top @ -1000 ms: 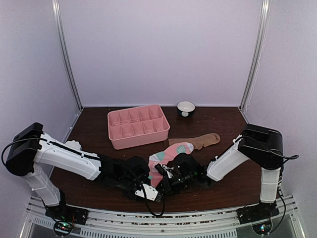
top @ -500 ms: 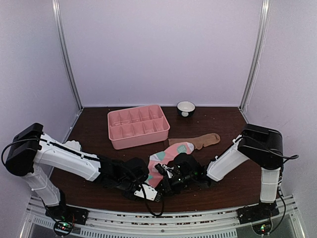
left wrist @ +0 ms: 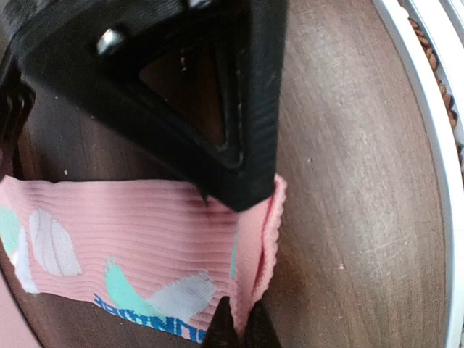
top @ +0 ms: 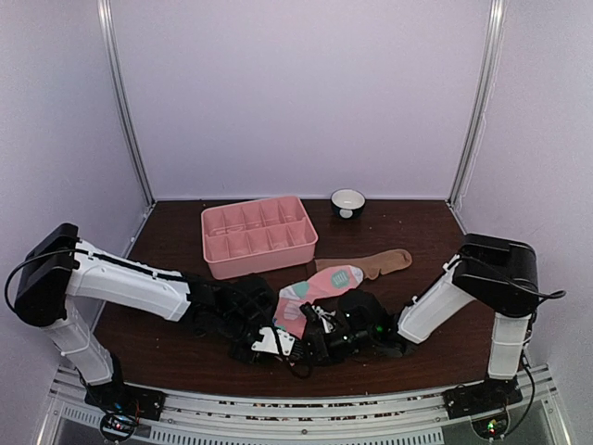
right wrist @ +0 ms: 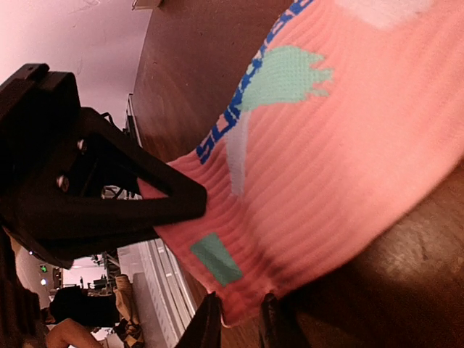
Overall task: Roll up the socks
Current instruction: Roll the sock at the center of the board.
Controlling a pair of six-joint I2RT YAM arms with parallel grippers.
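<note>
The pink sock point(top: 320, 283) with teal and white patches lies flat mid-table, its cuff end toward the front edge. My left gripper point(top: 278, 339) is shut on that cuff; in the left wrist view the tips point(left wrist: 239, 333) pinch a fold of the pink sock point(left wrist: 130, 232). My right gripper point(top: 311, 339) meets it from the right. Its tips point(right wrist: 239, 322) stand slightly apart, open, with the edge of the pink sock point(right wrist: 326, 159) between them. The tan-brown sock point(top: 382, 262) lies flat behind, overlapping the pink sock's far end.
A pink compartmented tray point(top: 211, 243) sits at the back left of the dark table. A small black-and-white bowl point(top: 347, 201) stands at the back wall. The white front rail point(left wrist: 428, 145) runs close beside the cuff.
My left gripper has closed onto the pink sock's cuff. My right gripper's jaws, shut before, have parted a little. Both wrists have shifted slightly upward.
</note>
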